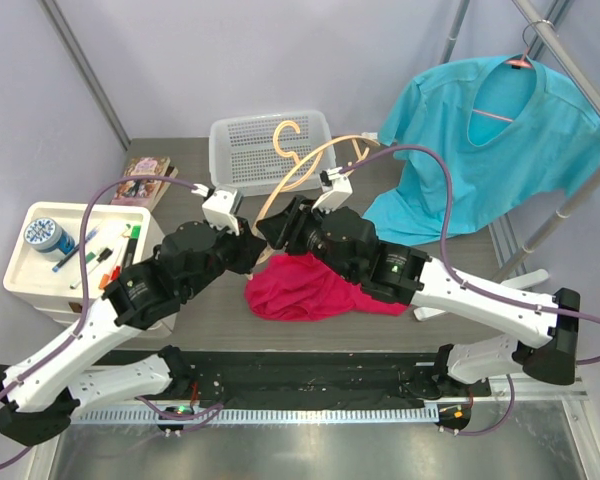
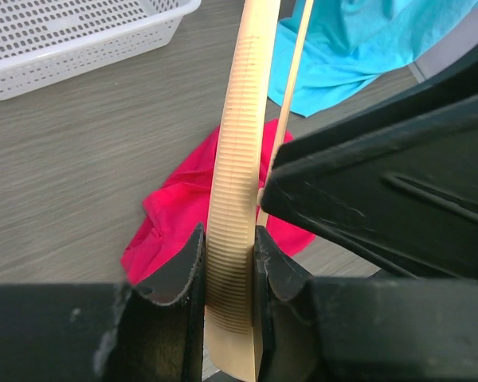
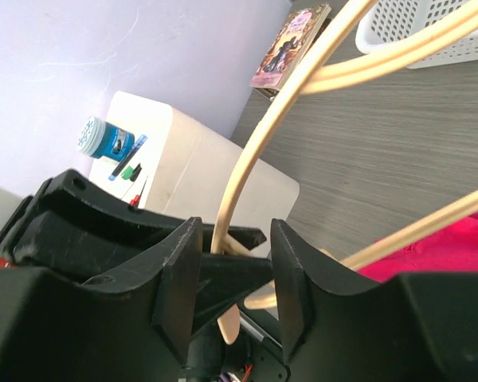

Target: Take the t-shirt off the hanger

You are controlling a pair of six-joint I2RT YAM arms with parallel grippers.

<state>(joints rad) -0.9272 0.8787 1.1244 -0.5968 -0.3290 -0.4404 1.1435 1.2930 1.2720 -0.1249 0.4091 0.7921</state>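
A bare wooden hanger (image 1: 298, 172) is held up over the table's middle, its hook over the basket. My left gripper (image 1: 261, 243) is shut on the lower end of its ribbed arm (image 2: 239, 159), with the jaws pressed on both sides (image 2: 229, 256). My right gripper (image 1: 281, 226) is open. Its jaws (image 3: 235, 263) stand on either side of the hanger's thin curved arm (image 3: 263, 135) and the left gripper's tip, without touching the wood. The red t-shirt (image 1: 310, 287) lies crumpled on the table under both grippers, off the hanger, and also shows in the left wrist view (image 2: 183, 207).
A white mesh basket (image 1: 242, 150) stands at the back. A book (image 1: 145, 182) lies back left. A white tray (image 1: 25, 272) with pens and a blue tin sits on the left. A teal t-shirt (image 1: 490, 140) hangs on a rack at the right.
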